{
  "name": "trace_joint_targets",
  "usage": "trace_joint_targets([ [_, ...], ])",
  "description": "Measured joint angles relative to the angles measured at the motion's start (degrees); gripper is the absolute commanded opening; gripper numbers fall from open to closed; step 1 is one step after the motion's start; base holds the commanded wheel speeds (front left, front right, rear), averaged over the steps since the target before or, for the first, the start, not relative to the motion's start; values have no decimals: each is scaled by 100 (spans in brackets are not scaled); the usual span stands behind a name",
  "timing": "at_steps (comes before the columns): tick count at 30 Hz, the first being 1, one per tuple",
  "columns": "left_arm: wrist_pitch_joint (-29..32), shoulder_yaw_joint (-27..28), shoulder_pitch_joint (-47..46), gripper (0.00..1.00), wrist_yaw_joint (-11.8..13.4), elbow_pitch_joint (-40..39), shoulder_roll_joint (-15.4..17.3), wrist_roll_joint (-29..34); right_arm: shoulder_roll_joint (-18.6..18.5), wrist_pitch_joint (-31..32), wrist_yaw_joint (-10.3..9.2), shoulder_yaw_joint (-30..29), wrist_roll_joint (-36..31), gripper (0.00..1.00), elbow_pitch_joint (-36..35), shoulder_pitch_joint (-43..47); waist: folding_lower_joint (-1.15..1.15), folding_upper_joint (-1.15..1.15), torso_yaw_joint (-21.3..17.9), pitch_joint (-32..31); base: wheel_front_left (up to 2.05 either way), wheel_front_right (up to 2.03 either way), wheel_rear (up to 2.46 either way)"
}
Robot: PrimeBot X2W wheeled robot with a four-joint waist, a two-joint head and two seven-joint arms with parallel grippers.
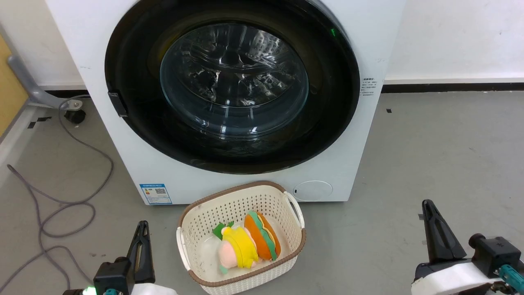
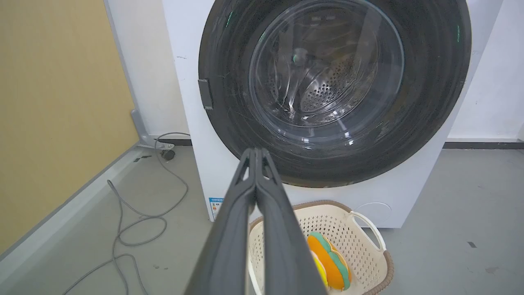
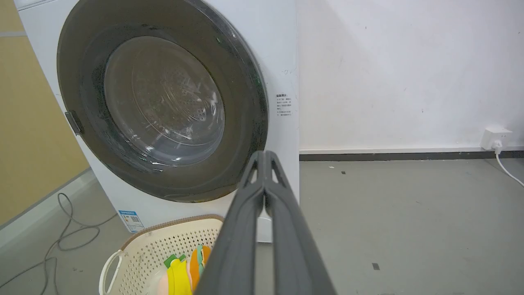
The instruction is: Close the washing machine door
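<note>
The washing machine (image 1: 368, 53) is a big white box facing me. Its door (image 1: 131, 61), a glossy black disc with a bulging glass bowl (image 1: 233, 80), lies flush against the front, with its small latch handle (image 1: 118, 103) on the left rim. The door (image 2: 434, 82) and the door (image 3: 73, 69) look the same from both wrists. My left gripper (image 1: 142, 226) rests low at the left, shut and holding nothing, well short of the machine. My right gripper (image 1: 428, 205) rests low at the right, shut as well. Fingertips meet in both wrist views: left gripper (image 2: 256, 152), right gripper (image 3: 266, 155).
A cream perforated basket (image 1: 204, 213) with plush toys (image 1: 245, 243) stands on the floor right before the machine. A grey cable (image 1: 61, 200) loops over the floor at the left beside a yellow panel (image 2: 53, 102). A wall socket (image 3: 496, 137) is far right.
</note>
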Motion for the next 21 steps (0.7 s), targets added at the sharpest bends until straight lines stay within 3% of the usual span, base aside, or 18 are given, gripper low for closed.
trace_joint_targets([
  [21,235,0,-38,0,-79,-75,-1,46,0,236,0,53,-156,0,-124,0,0,0,49,33,0,0,0],
])
